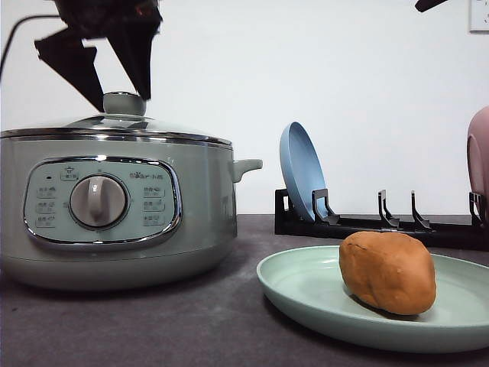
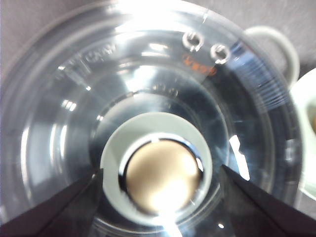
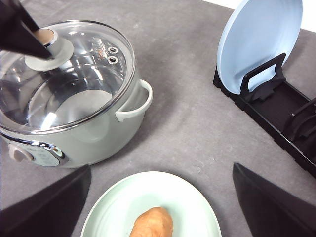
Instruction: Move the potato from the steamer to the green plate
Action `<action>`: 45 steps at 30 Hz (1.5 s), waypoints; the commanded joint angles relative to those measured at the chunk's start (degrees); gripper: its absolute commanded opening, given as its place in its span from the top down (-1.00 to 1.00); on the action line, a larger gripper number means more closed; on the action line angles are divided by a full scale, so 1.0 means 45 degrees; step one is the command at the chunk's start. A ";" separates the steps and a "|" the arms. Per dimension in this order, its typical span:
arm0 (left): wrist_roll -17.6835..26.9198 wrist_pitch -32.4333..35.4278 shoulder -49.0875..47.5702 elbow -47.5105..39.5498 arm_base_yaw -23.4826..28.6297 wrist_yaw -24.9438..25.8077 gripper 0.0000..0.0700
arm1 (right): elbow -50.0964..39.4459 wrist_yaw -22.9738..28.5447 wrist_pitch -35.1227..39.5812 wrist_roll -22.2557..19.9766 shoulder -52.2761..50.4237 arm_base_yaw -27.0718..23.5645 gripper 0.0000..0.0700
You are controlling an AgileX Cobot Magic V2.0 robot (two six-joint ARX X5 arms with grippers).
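Observation:
The orange-brown potato (image 1: 388,272) lies on the green plate (image 1: 306,294) at the front right, also seen as the potato (image 3: 152,224) on the plate (image 3: 113,212) in the right wrist view. The sage-green steamer (image 1: 114,206) stands at the left with its glass lid (image 3: 74,84) on. My left gripper (image 1: 122,98) hangs over the lid, open, its fingers (image 2: 74,207) on either side of the lid's knob (image 2: 158,173) without closing on it. High above the plate, my right gripper (image 3: 162,167) is open with nothing in it.
A black dish rack (image 1: 367,225) stands at the back right with a blue plate (image 1: 302,172) upright in it. A pink plate (image 1: 480,153) shows at the right edge. Bare grey table (image 3: 187,113) lies between steamer, rack and green plate.

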 commanded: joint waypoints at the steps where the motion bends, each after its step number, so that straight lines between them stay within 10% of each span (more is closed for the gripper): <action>1: 0.0010 0.0078 -0.0489 0.0335 -0.0044 -0.0015 -0.39 | 0.0228 -0.0003 0.0037 -0.0097 0.0053 0.0058 -0.66; 36: -0.0656 -0.2499 -0.6916 0.0335 -0.0044 0.0899 -0.13 | 0.0228 -0.3433 -0.2993 0.0010 0.0053 0.0058 -0.63; 41: -0.0656 -0.2432 -0.6905 0.0335 -0.0044 0.0899 1.00 | 0.0228 -0.3431 -0.3140 -0.0007 0.0053 0.0058 0.52; 42: -0.0656 -0.2402 -0.6905 0.0335 -0.0044 0.0899 1.00 | 0.0228 -0.3428 -0.3136 -0.0014 0.0053 0.0058 0.90; 45: -0.0656 -0.2380 -0.6905 0.0335 -0.0044 0.0899 1.00 | 0.0228 -0.3405 -0.3086 -0.0044 0.0053 0.0058 1.00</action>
